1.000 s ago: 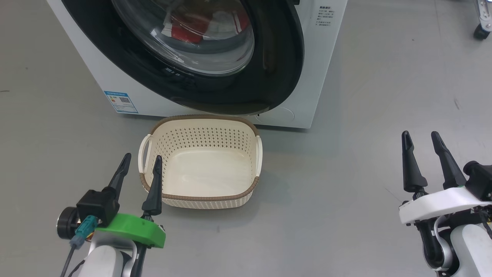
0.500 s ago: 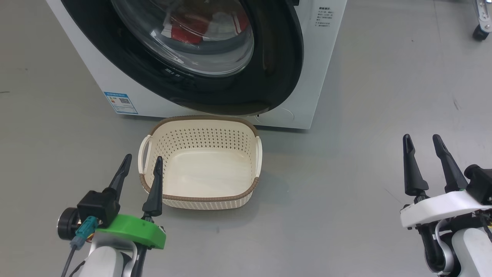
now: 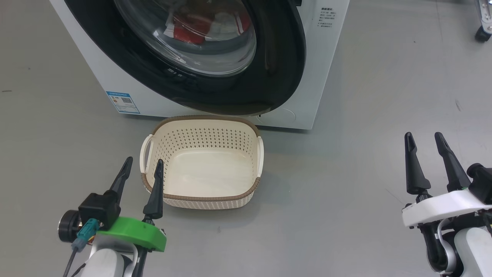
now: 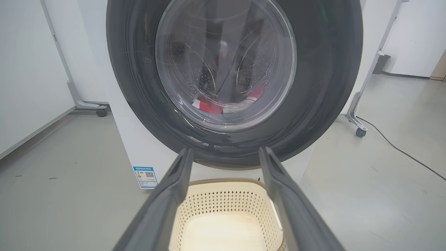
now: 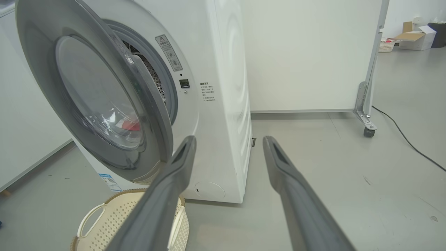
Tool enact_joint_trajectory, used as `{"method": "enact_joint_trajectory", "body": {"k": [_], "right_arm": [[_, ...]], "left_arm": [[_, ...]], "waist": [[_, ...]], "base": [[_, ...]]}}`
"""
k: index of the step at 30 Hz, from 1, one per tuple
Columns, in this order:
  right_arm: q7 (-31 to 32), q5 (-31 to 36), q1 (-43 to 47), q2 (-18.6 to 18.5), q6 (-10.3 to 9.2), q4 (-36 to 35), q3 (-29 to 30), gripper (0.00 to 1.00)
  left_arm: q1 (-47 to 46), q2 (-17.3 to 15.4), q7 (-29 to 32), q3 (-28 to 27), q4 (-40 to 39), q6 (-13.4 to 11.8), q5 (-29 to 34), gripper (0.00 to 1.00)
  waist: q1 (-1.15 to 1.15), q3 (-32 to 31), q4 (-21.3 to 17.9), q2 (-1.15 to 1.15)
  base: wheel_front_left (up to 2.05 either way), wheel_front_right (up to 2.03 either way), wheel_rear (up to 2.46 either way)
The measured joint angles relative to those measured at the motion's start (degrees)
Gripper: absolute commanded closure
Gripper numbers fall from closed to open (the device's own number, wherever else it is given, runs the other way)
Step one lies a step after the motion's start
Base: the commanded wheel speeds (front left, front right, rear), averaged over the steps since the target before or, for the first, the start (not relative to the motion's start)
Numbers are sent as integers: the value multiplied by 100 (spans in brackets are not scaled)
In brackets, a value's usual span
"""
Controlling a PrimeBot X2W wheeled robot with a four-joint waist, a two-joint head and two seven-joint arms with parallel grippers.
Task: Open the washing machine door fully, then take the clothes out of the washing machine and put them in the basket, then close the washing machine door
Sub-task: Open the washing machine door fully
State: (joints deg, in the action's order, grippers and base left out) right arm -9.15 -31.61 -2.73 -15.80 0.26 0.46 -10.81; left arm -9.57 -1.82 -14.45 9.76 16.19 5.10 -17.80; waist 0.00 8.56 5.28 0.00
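Observation:
The white washing machine (image 3: 330, 57) stands ahead. Its door (image 3: 280, 73), a black ring around clear glass, hangs ajar; in the right wrist view a gap shows between the door (image 5: 45, 69) and the drum opening. Red clothes (image 3: 188, 30) lie in the drum behind the glass, seen too as clothes (image 4: 209, 106). The cream basket (image 3: 203, 198) sits empty on the floor just in front of the machine. My left gripper (image 3: 144, 161) is open beside the basket's left handle. My right gripper (image 3: 423, 135) is open, far right of the basket, over bare floor.
A blue label (image 3: 123, 102) marks the machine's lower left corner. A caster (image 3: 482, 32) of a wheeled frame stands at the far right. A partition leg with caster (image 5: 366, 122) and a black cable (image 5: 407, 143) lie to the machine's right. White wall panels stand behind.
The whole head picture has shifted a little, so the camera moved. The door, basket and clothes keep their places and both grippers stay open.

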Motion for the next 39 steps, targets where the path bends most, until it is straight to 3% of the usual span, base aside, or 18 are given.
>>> {"method": "enact_joint_trajectory", "body": {"k": [14,30,39], "right_arm": [[77,42,-135,-148,2,-271,66,0],[542,-141,-1583,-327,145,-394,175,0],[803,-382,-2367,-338,169,-16,307,0]], "left_arm": [[18,-1,0,78,-76,33,23,0],[-237,-1,0,292,-177,75,77,0],[-405,0,0,375,-172,108,73,0]], "waist": [[0,265,83,0],[0,869,286,0],[0,1137,580,0]], "base": [[0,0,0],[0,0,0],[0,0,0]]}}
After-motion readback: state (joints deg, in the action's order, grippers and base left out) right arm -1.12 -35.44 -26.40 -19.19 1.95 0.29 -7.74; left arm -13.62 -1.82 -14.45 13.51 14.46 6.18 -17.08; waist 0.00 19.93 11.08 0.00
